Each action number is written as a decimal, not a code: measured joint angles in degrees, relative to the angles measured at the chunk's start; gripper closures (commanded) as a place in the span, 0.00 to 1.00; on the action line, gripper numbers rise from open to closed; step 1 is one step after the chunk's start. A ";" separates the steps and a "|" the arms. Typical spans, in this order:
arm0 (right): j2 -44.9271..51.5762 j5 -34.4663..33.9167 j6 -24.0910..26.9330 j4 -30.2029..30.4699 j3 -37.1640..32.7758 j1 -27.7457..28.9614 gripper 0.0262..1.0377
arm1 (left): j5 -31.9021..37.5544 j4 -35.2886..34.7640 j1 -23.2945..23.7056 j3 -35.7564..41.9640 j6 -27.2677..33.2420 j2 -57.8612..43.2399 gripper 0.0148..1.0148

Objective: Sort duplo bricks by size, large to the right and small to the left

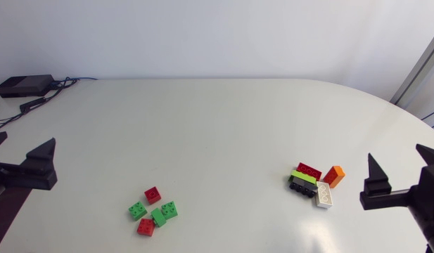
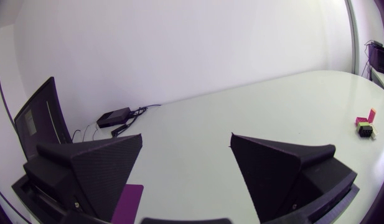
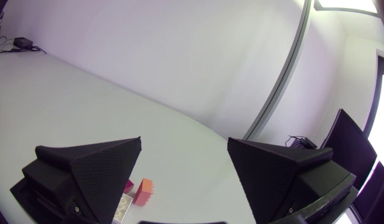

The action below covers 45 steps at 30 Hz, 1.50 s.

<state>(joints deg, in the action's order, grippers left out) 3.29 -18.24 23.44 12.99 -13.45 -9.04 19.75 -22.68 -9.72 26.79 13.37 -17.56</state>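
Observation:
Several small bricks lie in a loose cluster at the front left of the table: a red one point(image 1: 152, 195), green ones point(image 1: 137, 210) point(image 1: 169, 209) and another red one point(image 1: 145, 226). At the front right lies a tight group of large bricks: red point(image 1: 309, 171), lime point(image 1: 303, 177), black point(image 1: 301, 185), white point(image 1: 326, 195) and orange point(image 1: 334, 176). My left gripper point(image 1: 23, 153) point(image 2: 187, 149) stands open at the left edge, well away from the small bricks. Open too is my right gripper point(image 1: 401, 167) point(image 3: 184, 149), just right of the large group; the orange brick point(image 3: 142, 191) shows beside its finger.
A black box point(image 1: 23, 86) with cables sits at the table's back left corner, also seen ahead of the left gripper as the black box point(image 2: 114, 116). The table's curved edge point(image 1: 385, 98) runs along the back right.

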 measured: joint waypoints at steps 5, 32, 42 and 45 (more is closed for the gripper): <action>-0.22 0.00 0.13 -2.73 3.21 -2.71 0.04 | -0.26 3.96 -0.68 -1.62 1.09 0.00 0.03; -3.19 -0.02 -0.11 -13.07 10.14 -10.43 0.04 | -0.35 15.23 -3.30 -19.65 7.13 6.71 0.03; -3.19 0.50 -0.11 -15.30 10.88 -12.31 0.04 | -0.20 15.76 2.78 -22.88 -1.68 17.25 0.03; -3.19 0.90 -0.11 -15.74 11.02 -11.98 0.04 | -0.17 17.77 3.58 -23.12 -3.54 17.25 0.03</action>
<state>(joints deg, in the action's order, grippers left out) 0.10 -17.34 23.33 -2.74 -2.44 -21.02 19.57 -4.91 -6.13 3.66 9.82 -0.32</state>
